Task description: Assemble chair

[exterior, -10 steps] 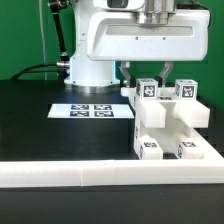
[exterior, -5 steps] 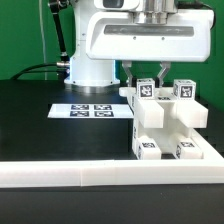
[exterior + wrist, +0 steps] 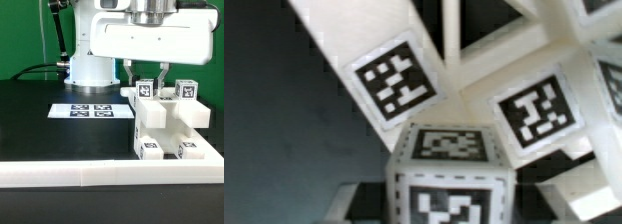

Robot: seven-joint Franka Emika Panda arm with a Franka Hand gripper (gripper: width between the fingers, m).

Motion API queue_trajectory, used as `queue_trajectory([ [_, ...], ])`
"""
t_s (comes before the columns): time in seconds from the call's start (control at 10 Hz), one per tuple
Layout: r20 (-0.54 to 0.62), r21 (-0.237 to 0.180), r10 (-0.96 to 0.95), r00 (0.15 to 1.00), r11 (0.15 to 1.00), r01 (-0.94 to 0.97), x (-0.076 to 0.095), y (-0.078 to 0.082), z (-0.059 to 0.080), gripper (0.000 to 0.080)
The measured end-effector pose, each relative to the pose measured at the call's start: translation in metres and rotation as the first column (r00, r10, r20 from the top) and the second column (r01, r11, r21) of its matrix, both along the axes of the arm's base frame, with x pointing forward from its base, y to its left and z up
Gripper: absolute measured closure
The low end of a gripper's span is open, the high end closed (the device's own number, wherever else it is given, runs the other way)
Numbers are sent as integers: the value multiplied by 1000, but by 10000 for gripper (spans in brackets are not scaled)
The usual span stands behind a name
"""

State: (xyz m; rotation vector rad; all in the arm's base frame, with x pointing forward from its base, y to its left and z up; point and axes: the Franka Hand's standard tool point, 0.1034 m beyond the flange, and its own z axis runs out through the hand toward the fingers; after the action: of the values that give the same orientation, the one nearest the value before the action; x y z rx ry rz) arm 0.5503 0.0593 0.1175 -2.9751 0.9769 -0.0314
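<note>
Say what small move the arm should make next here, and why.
Probably keep turning the gripper a little to screw the post in. In the exterior view the gripper hangs right over the chair, its fingers flanking a tagged post. The fingers most likely press on it; the wrist view shows only tagged faces close up.

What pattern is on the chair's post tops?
Black-and-white square tags on the white chair; they show best in the wrist view.
</note>
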Motion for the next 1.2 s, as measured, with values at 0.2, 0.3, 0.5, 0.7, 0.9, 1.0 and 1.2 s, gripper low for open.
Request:
queue_trajectory([
  [0.2,-4,18,-235,972,972,235,0,-1,0,515],
  [0.3,-6,25,-304,953,952,304,0,-1,0,515],
  [0.5,-15,33,-458,889,888,458,0,-1,0,515],
  [0.7,-25,38,-587,809,808,588,0,-1,0,515],
  [0.9,-29,38,-691,723,722,691,0,0,0,515],
  [1.0,-31,37,-740,672,671,741,0,0,0,515],
  [1.2,-32,37,-757,653,652,757,0,0,0,515],
])
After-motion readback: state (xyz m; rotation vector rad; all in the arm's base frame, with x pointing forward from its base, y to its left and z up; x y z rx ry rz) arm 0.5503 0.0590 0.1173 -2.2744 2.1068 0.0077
